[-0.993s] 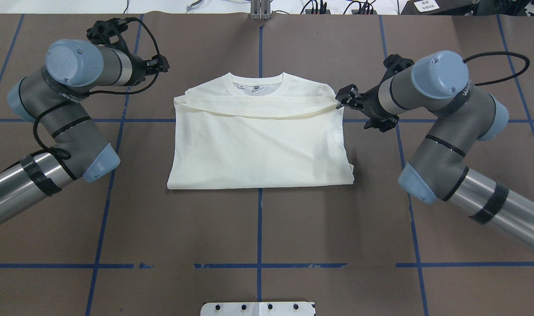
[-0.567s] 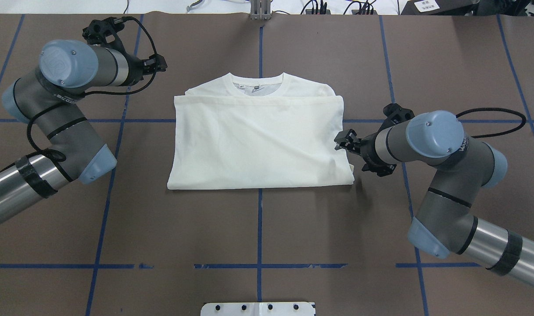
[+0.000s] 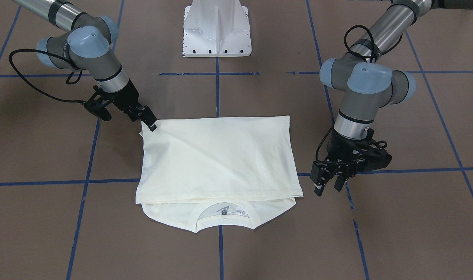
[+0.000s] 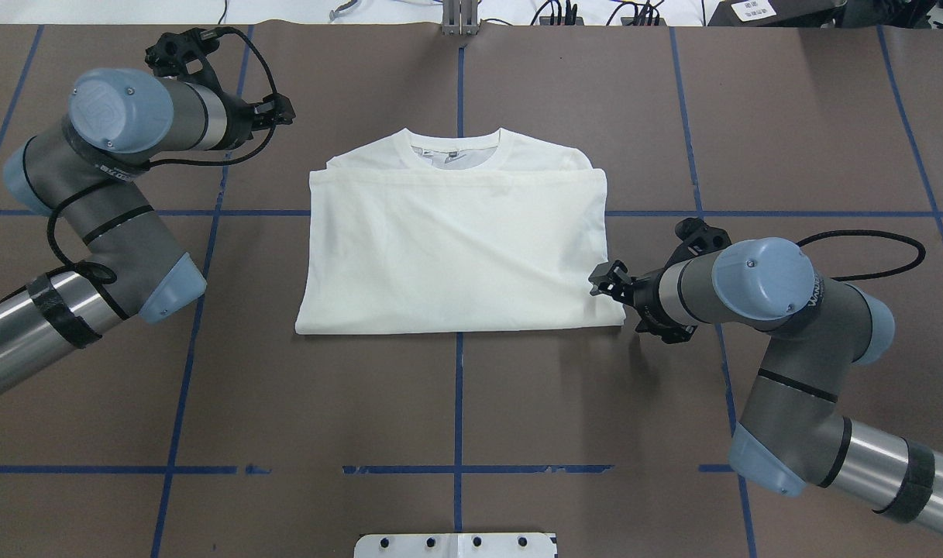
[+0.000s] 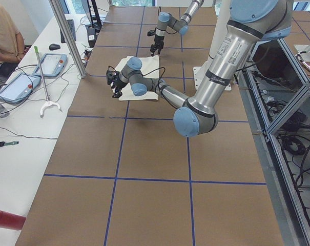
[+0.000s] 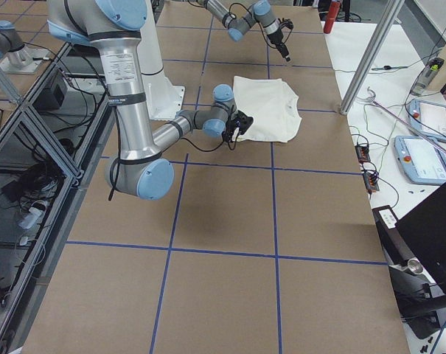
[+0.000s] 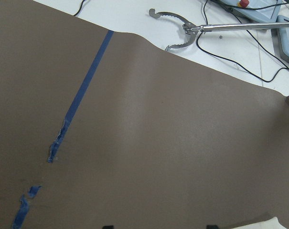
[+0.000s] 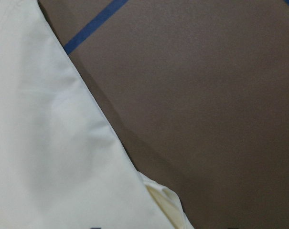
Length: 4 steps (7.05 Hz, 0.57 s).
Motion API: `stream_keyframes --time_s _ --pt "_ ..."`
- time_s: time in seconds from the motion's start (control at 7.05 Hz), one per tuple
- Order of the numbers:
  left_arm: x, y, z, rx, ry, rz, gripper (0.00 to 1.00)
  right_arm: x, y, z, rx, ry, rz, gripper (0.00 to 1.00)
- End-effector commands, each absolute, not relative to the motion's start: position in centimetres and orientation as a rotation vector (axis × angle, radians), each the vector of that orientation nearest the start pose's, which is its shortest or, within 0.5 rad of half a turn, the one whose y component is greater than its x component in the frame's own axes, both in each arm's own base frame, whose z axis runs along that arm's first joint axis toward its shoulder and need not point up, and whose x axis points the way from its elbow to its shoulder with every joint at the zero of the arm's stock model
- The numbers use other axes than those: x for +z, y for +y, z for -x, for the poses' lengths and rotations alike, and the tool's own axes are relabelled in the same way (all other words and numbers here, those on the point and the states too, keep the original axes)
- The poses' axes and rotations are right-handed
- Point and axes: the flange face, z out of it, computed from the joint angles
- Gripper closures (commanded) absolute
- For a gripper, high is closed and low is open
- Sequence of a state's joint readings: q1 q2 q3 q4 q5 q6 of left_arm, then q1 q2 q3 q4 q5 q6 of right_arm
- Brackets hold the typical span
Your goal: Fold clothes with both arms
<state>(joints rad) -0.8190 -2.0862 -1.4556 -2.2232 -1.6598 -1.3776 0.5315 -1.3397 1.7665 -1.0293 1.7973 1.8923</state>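
The clothes are one cream shirt [image 4: 456,248], folded in half with its plain side up and the collar [image 4: 453,147] at the far edge. No print shows but the small label inside the collar. My right gripper [image 4: 597,280] is low at the shirt's near right corner, open; the right wrist view shows that corner of the shirt [image 8: 44,143] close under it. In the front-facing view this right gripper [image 3: 151,124] touches the cloth's corner. My left gripper [image 4: 285,111] hangs open off the shirt's far left, apart from it, and the front-facing view shows the left gripper [image 3: 329,186] with its fingers spread.
The table is brown with blue tape lines [image 4: 459,403]. The white pedestal base [image 3: 217,29] stands at the robot's side. A side table beyond the far edge carries pendants, cables and a grabber tool [image 7: 182,31]; a person [image 5: 3,36] sits there.
The right gripper let go of the folded-over hem at the far right, and the hem now lies flat. It then moved toward me to the near right corner. The left arm drew slightly outward.
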Motion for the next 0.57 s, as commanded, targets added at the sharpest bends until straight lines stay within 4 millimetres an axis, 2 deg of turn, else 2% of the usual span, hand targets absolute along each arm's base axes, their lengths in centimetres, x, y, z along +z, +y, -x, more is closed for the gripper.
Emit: stream_keyframes --time_s 0.0,0.43 --pt "34.09 -60.12 -39.14 -0.521 0.972 -0.446 0.28 38.65 -39.15 45.36 0.673 -1.001 0.117 0.99" --pt "34.41 -60.14 -39.1 -0.525 0.965 -0.447 0.28 38.12 -38.72 44.41 0.662 -1.017 0.107 1.0"
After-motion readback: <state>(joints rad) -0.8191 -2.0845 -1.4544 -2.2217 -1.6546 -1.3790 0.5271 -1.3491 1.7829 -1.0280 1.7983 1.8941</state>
